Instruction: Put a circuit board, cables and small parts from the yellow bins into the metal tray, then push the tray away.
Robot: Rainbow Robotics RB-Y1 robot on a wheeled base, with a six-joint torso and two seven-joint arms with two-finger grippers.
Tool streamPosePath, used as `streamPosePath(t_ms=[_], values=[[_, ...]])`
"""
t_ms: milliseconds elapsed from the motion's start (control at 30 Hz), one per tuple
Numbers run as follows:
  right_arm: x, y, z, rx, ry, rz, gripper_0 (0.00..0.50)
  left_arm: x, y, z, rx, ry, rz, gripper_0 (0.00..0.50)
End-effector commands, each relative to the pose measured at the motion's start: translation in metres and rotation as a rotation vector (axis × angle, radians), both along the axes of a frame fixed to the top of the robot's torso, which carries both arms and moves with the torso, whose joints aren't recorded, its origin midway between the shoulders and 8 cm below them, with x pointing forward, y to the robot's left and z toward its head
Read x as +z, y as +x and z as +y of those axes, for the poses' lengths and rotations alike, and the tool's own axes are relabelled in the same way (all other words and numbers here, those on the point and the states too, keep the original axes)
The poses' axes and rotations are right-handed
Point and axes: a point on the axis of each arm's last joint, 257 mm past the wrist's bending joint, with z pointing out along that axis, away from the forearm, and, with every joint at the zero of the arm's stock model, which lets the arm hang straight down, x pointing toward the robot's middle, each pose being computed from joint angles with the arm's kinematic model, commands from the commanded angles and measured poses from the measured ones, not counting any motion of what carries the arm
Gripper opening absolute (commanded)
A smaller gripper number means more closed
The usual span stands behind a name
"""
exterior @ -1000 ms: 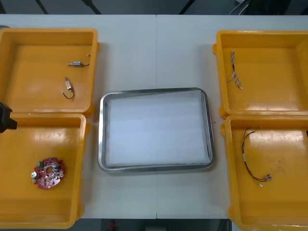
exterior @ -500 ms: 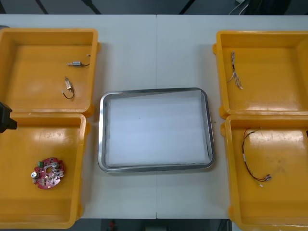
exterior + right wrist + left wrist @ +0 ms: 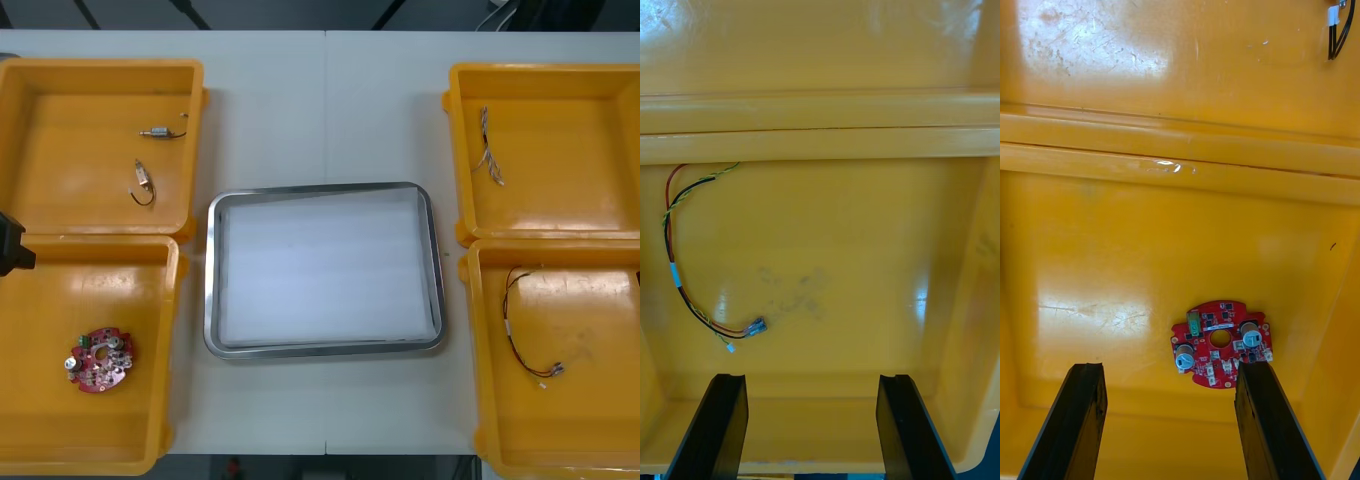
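Left gripper (image 3: 1169,369): hovering above the floor of the near left yellow bin (image 3: 168,330), fingers (image 3: 1079,420) standing wide apart, gripping nothing.
Round red circuit board (image 3: 1220,352): lying flat on that bin's floor, closer to its near wall than to its far wall, sitting just past the fingertips and overlapping one fingertip in the left wrist view.
Right gripper (image 3: 811,376): hanging over the near right yellow bin (image 3: 474,350), fingers (image 3: 719,427) spreading apart, holding nothing.
Red and yellow cable (image 3: 674,255): curving along the floor of the near right bin, toward the wall facing the tray, its connector end lying nearest the near wall, staying clear of both fingers.
Metal tray (image 3: 211,280): resting at the middle of the table (image 3: 320,100), between the left and right bins, showing white inside.
Small metal parts (image 3: 156,132): lying in the far left yellow bin (image 3: 100,66), toward its right wall, each trailing a black lead.
Thin twisted cable (image 3: 488,150): lying in the far right yellow bin (image 3: 540,70), toward its left wall.
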Motion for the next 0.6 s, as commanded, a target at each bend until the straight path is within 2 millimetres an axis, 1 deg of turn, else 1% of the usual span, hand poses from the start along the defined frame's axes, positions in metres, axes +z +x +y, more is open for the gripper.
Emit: streamPosePath(t_ms=[33, 600], values=[[0.0056, -0.0005, -0.0019, -0.007, -0.004, -0.024, 0.500, 0.0094, -0.0049, 0.0099, -0.022, 0.054, 0.000, 0.500], [0.0056, -0.0005, -0.0019, -0.007, -0.004, -0.024, 0.500, 0.0094, -0.0049, 0.0099, -0.022, 0.054, 0.000, 0.500]])
